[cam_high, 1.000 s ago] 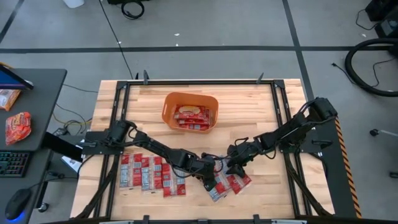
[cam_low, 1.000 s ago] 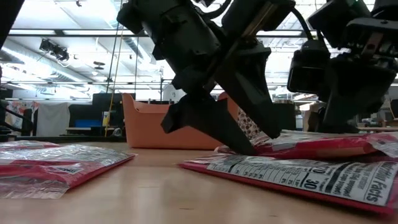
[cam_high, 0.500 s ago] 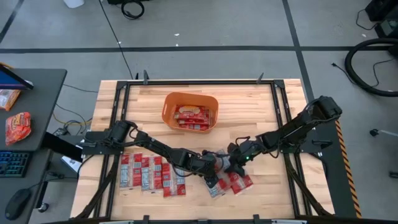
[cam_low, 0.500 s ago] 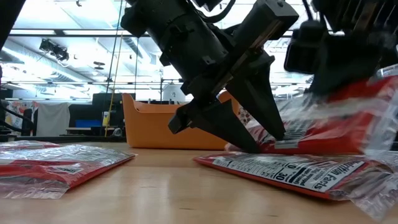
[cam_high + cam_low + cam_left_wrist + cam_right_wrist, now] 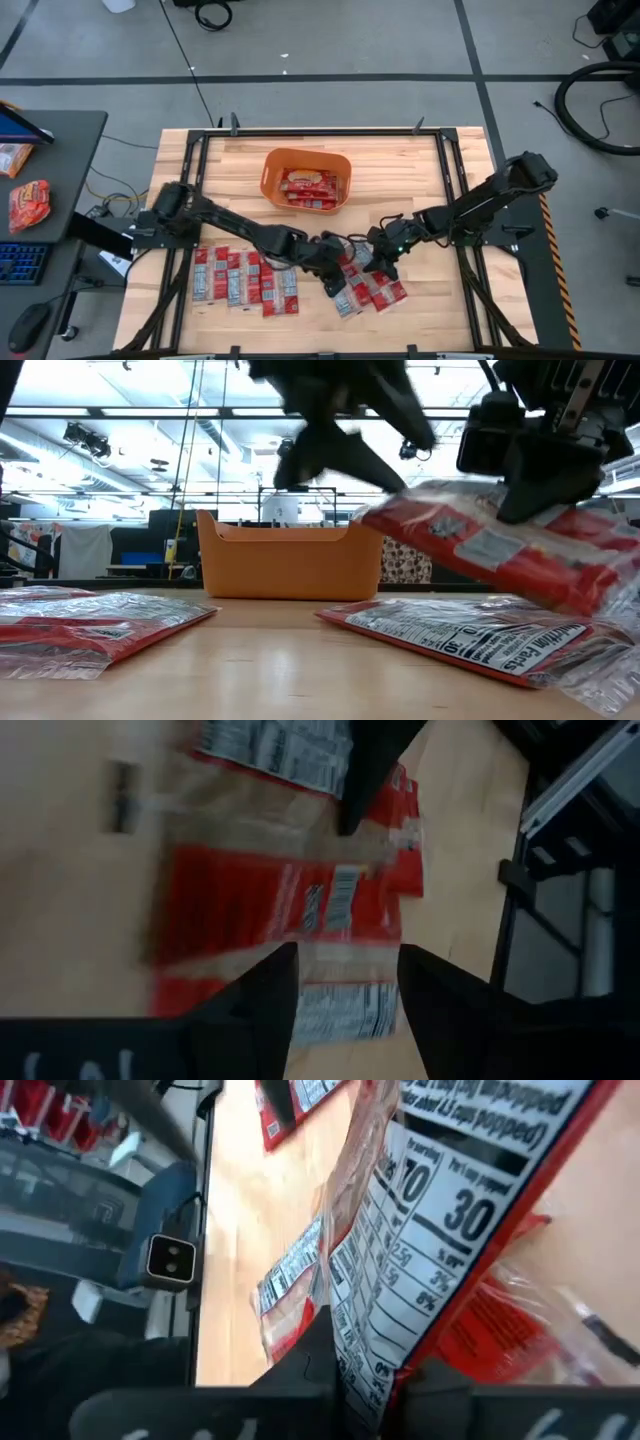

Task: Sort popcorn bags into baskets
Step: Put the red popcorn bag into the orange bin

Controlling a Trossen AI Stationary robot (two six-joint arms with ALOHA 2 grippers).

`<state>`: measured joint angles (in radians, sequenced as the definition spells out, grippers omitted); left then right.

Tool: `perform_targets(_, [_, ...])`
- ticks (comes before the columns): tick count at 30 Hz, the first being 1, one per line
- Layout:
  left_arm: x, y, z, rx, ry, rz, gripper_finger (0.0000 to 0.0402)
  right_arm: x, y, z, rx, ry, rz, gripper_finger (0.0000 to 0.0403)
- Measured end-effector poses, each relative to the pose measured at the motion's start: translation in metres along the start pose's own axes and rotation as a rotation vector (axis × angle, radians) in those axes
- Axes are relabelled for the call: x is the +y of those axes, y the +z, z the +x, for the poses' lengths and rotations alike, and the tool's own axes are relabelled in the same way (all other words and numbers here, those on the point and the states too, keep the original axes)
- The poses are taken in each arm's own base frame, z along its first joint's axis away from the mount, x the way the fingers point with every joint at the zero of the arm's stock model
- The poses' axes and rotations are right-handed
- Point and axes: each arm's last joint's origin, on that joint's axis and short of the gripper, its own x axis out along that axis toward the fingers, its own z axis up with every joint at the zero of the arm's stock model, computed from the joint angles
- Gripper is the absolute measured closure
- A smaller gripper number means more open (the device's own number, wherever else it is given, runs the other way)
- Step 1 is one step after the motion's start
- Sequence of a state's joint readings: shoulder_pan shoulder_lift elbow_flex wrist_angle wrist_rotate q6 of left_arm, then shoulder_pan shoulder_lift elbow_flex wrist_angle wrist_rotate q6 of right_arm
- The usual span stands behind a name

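Observation:
Several red popcorn bags [image 5: 245, 281] lie flat in a row at the table's near left, and more [image 5: 372, 294] lie near the middle. The orange basket [image 5: 276, 168] stands at the far middle with bags inside. My right gripper [image 5: 535, 500] is shut on one popcorn bag [image 5: 480, 545], raised above the others. My left gripper [image 5: 345, 960] hangs open just left of it, above the bags, with nothing between its fingers. My right gripper pinches the bag's printed part between its two fingers, coming slanting down from the table's right. The bag is tilted, its printed back toward the wrist camera. Whether its lower end [image 5: 600, 595] still touches the bags beneath, I cannot tell.
Another bag [image 5: 470, 640] lies label-up on the table under the raised one. Bare wood lies between the bags and the basket. A desk [image 5: 40, 190] with a keyboard and snack packets stands beyond the table's left edge.
My right gripper has shut on a popcorn bag and raised it off the pile, so the bag now hangs tilted. My left gripper, which stood low with its fingers down at the bags, has risen and drawn back a little toward the table's left.

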<state>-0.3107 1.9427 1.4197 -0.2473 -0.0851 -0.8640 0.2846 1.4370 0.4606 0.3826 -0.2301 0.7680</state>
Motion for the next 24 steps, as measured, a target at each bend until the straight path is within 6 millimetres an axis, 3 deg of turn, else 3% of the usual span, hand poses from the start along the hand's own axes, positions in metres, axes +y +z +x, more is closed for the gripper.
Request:
perform_targets(7, [-0.003,0.009,-0.061,0.008,0.081,0.06,0.0229,0.028,0.028,-0.024,0.041,-0.141,-0.142,0.0379])
perform_targets(16, [-0.001,0.01,-0.116,-0.067,0.237,0.166,0.0268,0.066,0.095,-0.058,-0.034,-0.368,-0.293,0.0376])
perform_targets(24, [0.007,0.021,-0.156,-0.145,0.268,0.097,0.0281,0.068,0.134,-0.07,-0.052,-0.344,-0.41,0.0375])
